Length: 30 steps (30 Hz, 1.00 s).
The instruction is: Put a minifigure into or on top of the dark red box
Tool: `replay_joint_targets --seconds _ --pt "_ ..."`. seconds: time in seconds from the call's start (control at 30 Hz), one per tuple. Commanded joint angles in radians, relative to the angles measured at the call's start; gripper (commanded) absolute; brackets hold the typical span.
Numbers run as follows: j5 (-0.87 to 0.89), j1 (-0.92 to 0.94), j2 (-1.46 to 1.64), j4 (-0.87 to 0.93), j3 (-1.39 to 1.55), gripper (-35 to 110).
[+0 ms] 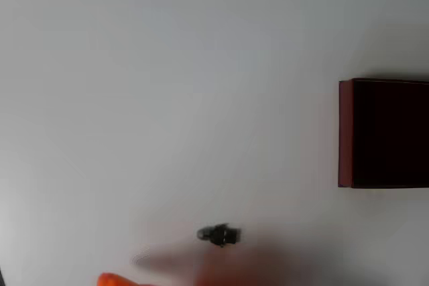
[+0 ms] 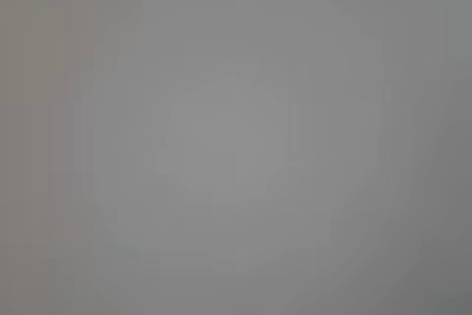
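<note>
Table [image 1: 167, 85]: a plain white surface, bare over most of the overhead view. Dark red box [image 1: 383, 133]: large, rectangular, open side up with a near-black inside, standing well apart from the pincer, far to the right and higher in the overhead view; its right side was cut off by the picture edge, so its full extent could not be told. It looked rigid and roomy, probably an easy target for a drop from above. Pincer [image 1: 114, 280]: only a blurred orange sliver showed at the bottom edge of the overhead view, with a soft shadow spreading to its right; whether its fingers were spread or closed could not be told, and no object was seen in it. Minifigure [image 1: 218, 235]: a tiny dark grey-black figure, lying on its side on the table, near the pincer, up and to the right of it, and apart from it. Judged light, hard and smooth, liable to skid or twist if pinched off-centre; the torso, across its narrow width, seemed the best hold. Its details were too blurred to make out. The wrist view gave a featureless grey field.
</note>
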Motion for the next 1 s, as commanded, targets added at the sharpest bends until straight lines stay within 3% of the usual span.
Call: replay_joint_targets --seconds 0.0,0.17,0.43,0.97 --pt "0.072 -0.14 0.005 -0.005 -0.078 0" --pt "0.422 -0.291 0.005 -0.152 -0.048 0" --pt "0.494 -0.442 0.005 -0.457 0.114 0" --pt "0.494 -0.408 0.005 -0.508 0.11 0"
